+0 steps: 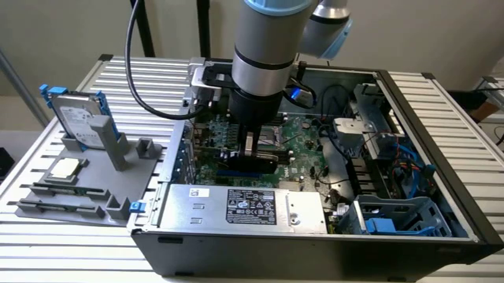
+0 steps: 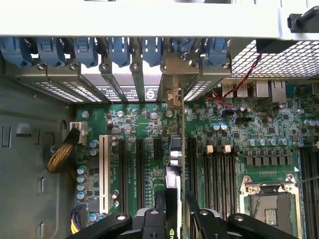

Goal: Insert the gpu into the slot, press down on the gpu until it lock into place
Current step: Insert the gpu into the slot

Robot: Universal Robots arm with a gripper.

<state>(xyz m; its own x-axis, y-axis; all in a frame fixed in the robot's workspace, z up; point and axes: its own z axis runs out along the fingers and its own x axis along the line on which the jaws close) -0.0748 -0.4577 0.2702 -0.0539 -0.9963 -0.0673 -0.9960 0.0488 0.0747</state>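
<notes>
Just left of centre in the exterior view, the blue slot [image 1: 235, 175] shows beneath the gpu [image 1: 264, 158], which stands on edge over it, clenched along its top by the hand [image 2: 175, 201]. It looks light, stiff and fragile, and is best held by its edges.

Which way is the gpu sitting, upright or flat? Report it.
Upright on edge: the gpu shows as a thin strip clamped by the gripper over the motherboard. Whether seated: cannot tell.
</notes>
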